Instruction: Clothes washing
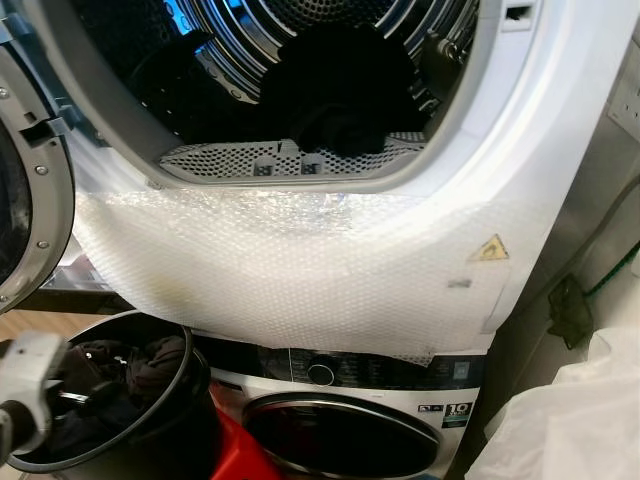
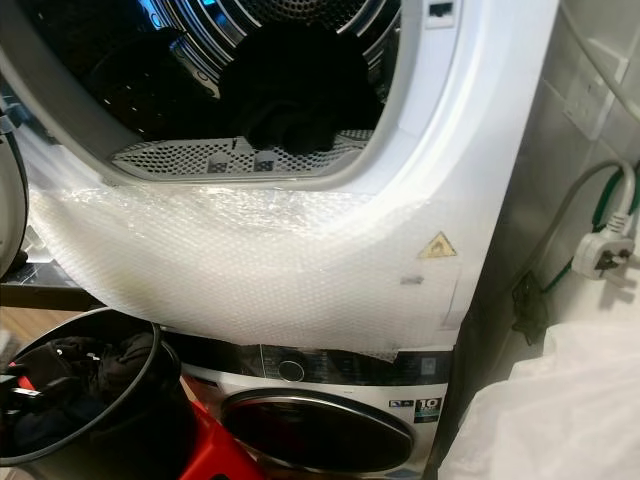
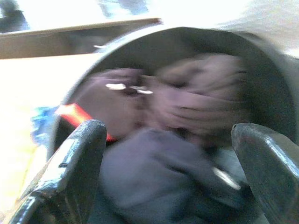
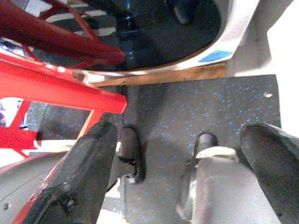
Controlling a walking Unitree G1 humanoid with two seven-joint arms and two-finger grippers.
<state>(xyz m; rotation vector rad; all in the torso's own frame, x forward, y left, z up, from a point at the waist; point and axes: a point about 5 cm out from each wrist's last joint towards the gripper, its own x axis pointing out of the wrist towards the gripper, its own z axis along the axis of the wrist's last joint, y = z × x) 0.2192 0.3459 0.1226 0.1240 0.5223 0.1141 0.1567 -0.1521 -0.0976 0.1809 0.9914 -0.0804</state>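
Note:
The upper machine's drum [image 1: 230, 40] stands open with a black garment [image 1: 335, 85] lying at its front. At the lower left a round grey basket [image 1: 197, 372] holds dark clothes [image 1: 150, 362]. My left arm [image 1: 25, 388] reaches over that basket. In the blurred left wrist view my left gripper [image 3: 170, 137] is open just above the dark clothes [image 3: 154, 186], holding nothing. My right gripper [image 4: 180, 135] hangs open over the speckled floor [image 4: 187, 107], beside a red stool [image 4: 56, 88].
Bubble wrap [image 1: 290, 265] covers the upper machine's front. Below it is a washer with a control panel [image 1: 360, 370] and a shut round door [image 1: 340, 435]. The upper door [image 1: 20, 180] swings out at left. A white bag [image 1: 575, 420] and a wall plug [image 2: 600, 250] lie right.

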